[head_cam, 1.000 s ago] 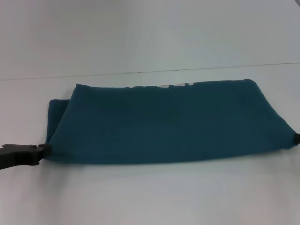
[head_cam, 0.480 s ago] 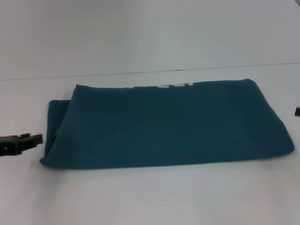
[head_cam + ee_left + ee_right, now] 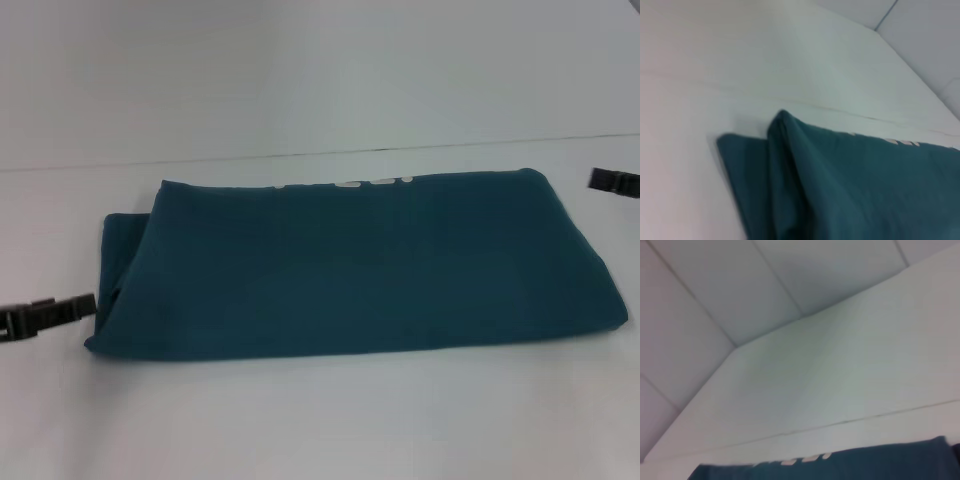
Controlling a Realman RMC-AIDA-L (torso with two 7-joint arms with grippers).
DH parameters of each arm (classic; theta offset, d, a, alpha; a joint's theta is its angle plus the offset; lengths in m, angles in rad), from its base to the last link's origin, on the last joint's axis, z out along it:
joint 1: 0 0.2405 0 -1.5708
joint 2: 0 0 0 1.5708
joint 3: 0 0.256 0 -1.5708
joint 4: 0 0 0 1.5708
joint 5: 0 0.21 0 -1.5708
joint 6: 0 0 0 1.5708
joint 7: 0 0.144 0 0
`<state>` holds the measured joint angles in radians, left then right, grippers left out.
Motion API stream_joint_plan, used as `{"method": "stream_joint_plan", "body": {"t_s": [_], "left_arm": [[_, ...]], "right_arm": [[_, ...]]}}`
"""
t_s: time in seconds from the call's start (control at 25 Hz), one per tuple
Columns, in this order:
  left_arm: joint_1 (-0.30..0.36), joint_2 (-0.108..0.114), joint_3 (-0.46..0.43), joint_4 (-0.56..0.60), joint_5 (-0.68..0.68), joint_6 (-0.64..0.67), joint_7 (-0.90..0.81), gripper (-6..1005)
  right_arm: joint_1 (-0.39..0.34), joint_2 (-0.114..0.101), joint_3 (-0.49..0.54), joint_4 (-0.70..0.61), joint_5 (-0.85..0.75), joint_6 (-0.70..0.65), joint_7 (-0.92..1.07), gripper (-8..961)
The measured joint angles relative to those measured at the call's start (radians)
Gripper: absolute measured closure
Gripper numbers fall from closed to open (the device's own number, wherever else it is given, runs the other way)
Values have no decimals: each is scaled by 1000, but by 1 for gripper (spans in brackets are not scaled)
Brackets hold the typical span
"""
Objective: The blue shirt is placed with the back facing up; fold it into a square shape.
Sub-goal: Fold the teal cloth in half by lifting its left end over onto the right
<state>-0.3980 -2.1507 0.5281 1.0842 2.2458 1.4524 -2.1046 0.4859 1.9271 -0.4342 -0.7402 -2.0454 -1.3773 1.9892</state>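
The blue shirt [image 3: 360, 265] is soft matt cloth with gentle creases, lying on a smooth, matt white surface [image 3: 320, 420].

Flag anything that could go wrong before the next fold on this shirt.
The blue shirt lies as a wide band, not yet square. Its left end is uneven, with an under layer sticking out; folding now may lock that in. The left gripper sits low beside that end and could snag it. The right gripper is nearly out of view.

My left gripper [image 3: 50, 315] low at left edge, fingers level, pointing inward. My right gripper [image 3: 612, 181] at right edge, higher up.
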Motion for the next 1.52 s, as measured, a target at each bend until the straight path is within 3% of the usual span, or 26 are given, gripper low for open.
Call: {"method": "stream_joint_plan", "body": {"t_s": [0.12,0.52,0.72,1.08,1.52], "left_arm": [[12,-1,-11,-5,2,34,-29,300],[37,3,-73,-90,10,70,-112,279],[14,11,-87,-183,11,42,-143,279],[-40,26,-76,-290,34,-43,-205,278],[-74,33,-56,-335,59,-118,-223,280]], "right_arm": [[29,-2,-13,-5,-28,2,32,164],[88,-18,-105,-2,-41,16,112,168],[104,-10,-120,-1,-42,19,109,169],[112,-19,-136,-9,-42,22,106,169],[113,-24,-138,-11,-42,21,111,168]]}}
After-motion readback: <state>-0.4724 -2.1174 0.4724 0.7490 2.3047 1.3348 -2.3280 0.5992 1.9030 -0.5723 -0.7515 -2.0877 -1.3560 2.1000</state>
